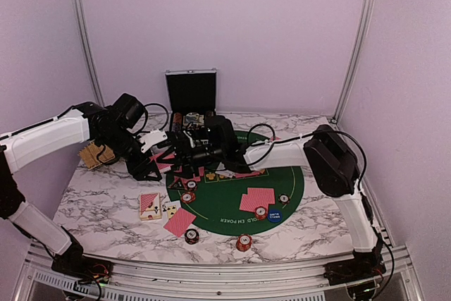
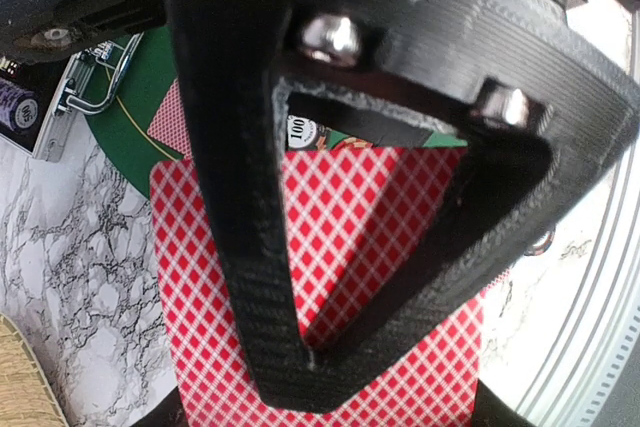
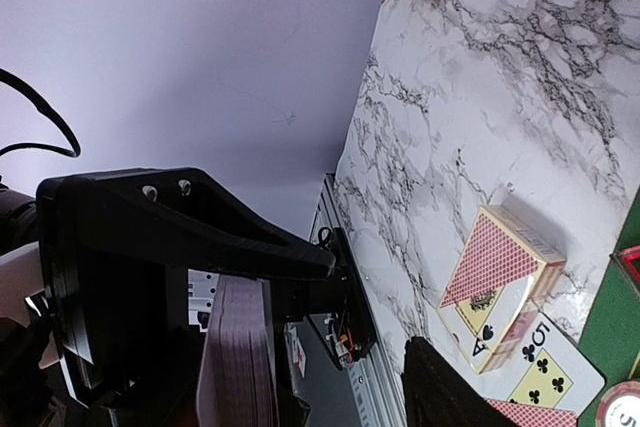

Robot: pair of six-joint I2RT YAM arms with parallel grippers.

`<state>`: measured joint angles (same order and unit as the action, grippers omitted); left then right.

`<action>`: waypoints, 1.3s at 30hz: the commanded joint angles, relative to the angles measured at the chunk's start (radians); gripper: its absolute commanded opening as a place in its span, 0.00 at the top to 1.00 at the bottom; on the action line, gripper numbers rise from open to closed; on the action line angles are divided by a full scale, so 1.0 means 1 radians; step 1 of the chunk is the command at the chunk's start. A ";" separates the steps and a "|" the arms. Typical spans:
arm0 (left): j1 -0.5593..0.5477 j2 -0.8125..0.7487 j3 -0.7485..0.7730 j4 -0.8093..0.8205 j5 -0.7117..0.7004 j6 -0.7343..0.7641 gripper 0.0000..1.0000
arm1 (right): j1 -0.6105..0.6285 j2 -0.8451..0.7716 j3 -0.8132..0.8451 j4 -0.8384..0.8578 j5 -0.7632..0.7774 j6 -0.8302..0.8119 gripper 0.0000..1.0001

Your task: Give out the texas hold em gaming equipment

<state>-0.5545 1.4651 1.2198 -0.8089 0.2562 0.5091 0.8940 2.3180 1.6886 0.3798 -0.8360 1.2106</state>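
My left gripper is shut on a deck of red-backed playing cards, held above the left rim of the green poker mat. The right gripper faces it with its jaws apart. The deck's edge shows close beside one right finger; I cannot tell whether they touch. Several red-backed cards lie on the mat, another on the marble. Striped chips and a blue marker disc sit nearby.
A card box rests on the marble beside a face-up five of clubs. The open black case stands at the back, the woven tray at the left. Metal rails edge the table's front.
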 commanded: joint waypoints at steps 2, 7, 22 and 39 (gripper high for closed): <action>0.001 -0.022 0.001 -0.001 0.006 0.009 1.00 | -0.024 -0.046 -0.028 -0.041 0.018 -0.026 0.47; 0.001 -0.019 -0.004 0.001 -0.004 0.011 1.00 | -0.033 -0.072 -0.056 -0.015 0.009 -0.016 0.59; 0.001 -0.015 -0.012 0.009 -0.015 0.009 1.00 | -0.051 -0.150 -0.150 0.083 -0.002 0.049 0.84; 0.002 -0.022 -0.023 0.008 -0.020 0.013 1.00 | -0.171 -0.299 -0.326 0.112 -0.035 0.043 0.95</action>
<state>-0.5545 1.4651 1.2064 -0.8093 0.2348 0.5121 0.7746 2.0834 1.4055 0.4786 -0.8539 1.2808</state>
